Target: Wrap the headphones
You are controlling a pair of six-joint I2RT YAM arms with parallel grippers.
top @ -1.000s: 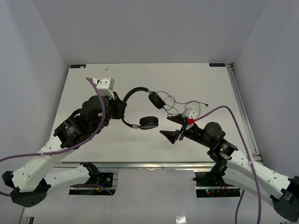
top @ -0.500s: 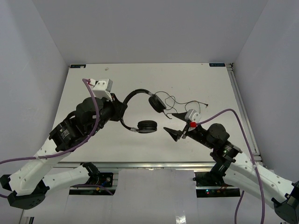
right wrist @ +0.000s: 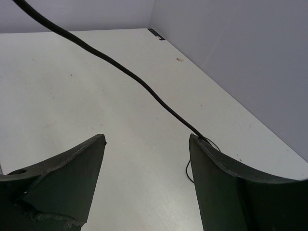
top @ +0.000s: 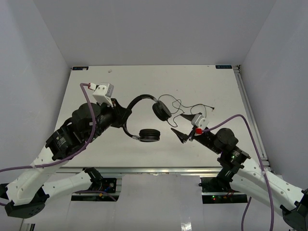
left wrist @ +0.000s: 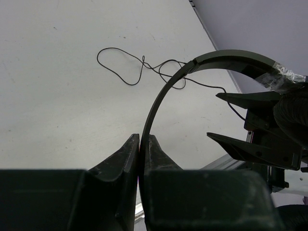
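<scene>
Headphones (top: 148,135) sit over the middle of the table (top: 207,82), seemingly lifted clear of it, though the overhead view leaves the height uncertain. Left gripper (left wrist: 141,144) is pressed together on the thin headband (left wrist: 169,89), pinching it near its middle; both earcups (top: 161,109) hang unsupported. Right gripper (top: 183,127) is spread wide and holds nothing, poised toward the table's right side, just beside the earcups. Cord (top: 190,107) trails off in loose loops on the table toward its far right. Risks, as I judge them: the pinch on the band is narrow, so a tug from the other arm could twist or slide the headphones out. The cord is thin and slack, so wide jaws may close on air, or catch one loop and drag a tangle. A hard pull could whip its loose end across the table. The overhead view gives both arms, the whole arch and the lie of the cord, but not the grip itself. Left wrist camera shows the fingers (left wrist: 122,154) meeting on the band, with the other gripper's open fingers beyond. Right wrist camera shows what is likely the cord crossing above its open jaws to one fingertip; touching or merely behind, can't tell.
</scene>
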